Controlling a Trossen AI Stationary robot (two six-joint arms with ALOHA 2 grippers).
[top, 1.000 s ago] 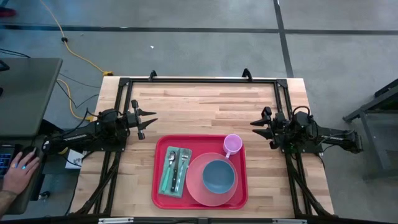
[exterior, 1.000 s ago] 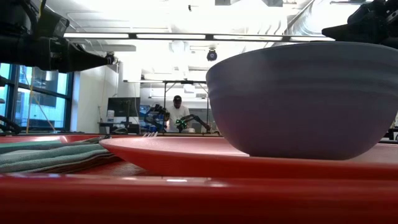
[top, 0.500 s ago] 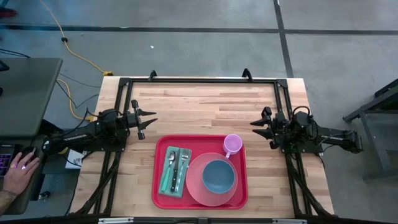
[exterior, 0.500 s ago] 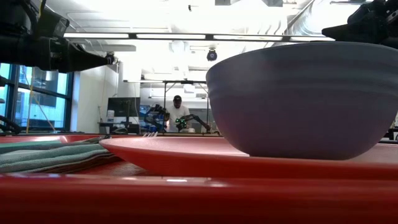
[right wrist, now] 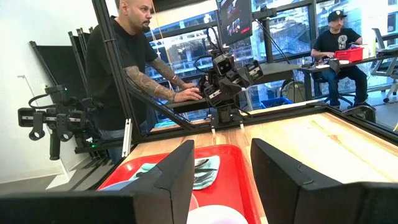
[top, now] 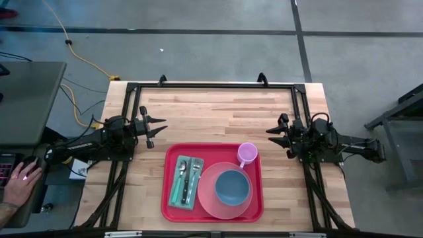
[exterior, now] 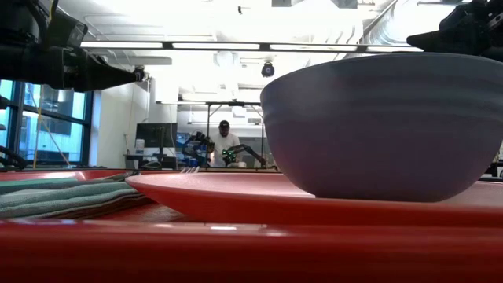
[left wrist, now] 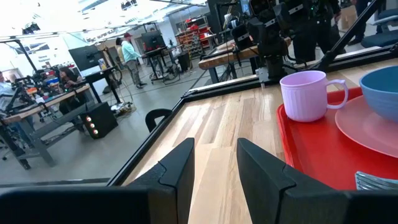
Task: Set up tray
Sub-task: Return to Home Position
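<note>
The red tray (top: 170, 205) lies flat on the near middle of the wooden table. On it rest a round pink plate (top: 210, 198) carrying a blue-grey bowl (top: 232, 187), a pink mug (top: 246, 154) standing at the far right corner, and a green napkin (top: 177, 188) with a fork and spoon (top: 182, 172) on top. My left gripper (top: 160, 128) hovers open off the tray's far left corner. My right gripper (top: 271, 132) hovers open off its far right corner. The left wrist view shows the mug (left wrist: 303, 95) and the tray (left wrist: 311, 143) past the open fingers.
A black frame rail (top: 211, 86) runs along the table's far edge and sides. Bare wood (top: 218, 116) stretches between the tray and the far rail. A person's hand (top: 20, 180) rests on a keyboard left of the table. People stand and sit in the room beyond (right wrist: 118, 81).
</note>
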